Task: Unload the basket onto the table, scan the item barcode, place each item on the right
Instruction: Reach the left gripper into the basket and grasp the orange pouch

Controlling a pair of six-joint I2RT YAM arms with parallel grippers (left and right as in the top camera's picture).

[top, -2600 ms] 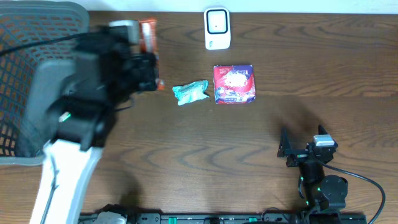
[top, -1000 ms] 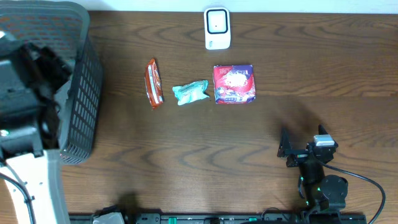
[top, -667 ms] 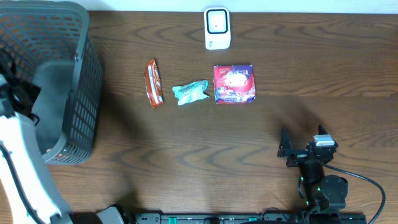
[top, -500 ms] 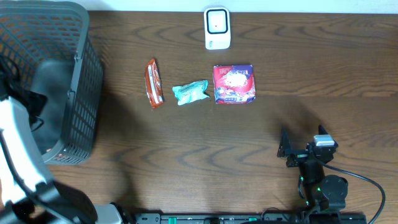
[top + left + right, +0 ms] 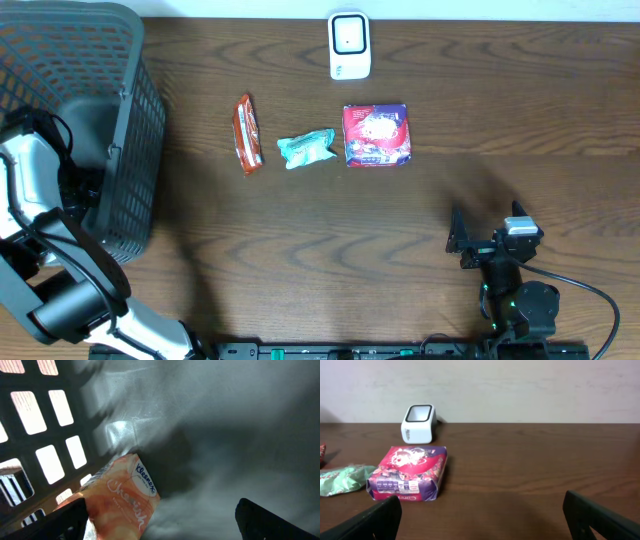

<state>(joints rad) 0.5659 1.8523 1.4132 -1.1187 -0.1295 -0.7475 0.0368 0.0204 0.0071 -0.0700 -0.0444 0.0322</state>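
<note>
My left gripper (image 5: pixel 161 512) is down inside the grey basket (image 5: pixel 135 120), jaws wide open. An orange Kleenex tissue pack (image 5: pixel 122 502) lies on the basket floor beside the left finger (image 5: pixel 62 521), not gripped. On the table lie a red-orange snack bar (image 5: pixel 245 133), a teal packet (image 5: pixel 307 148) and a red and purple box (image 5: pixel 377 134). The white scanner (image 5: pixel 349 45) stands at the far edge. My right gripper (image 5: pixel 482 510) rests open and empty near the front right, facing the box (image 5: pixel 409 479) and the scanner (image 5: pixel 419 424).
The basket's mesh wall (image 5: pixel 45 435) rises close on the right of my left gripper. My left arm (image 5: pixel 35 190) reaches over the basket's near rim. The right arm's base (image 5: pixel 520 300) sits at the table's front edge.
My left arm has swung left from above the table and dropped into the basket, its jaws opening wider. The tissue pack now lies in the basket. The right arm has not moved.
</note>
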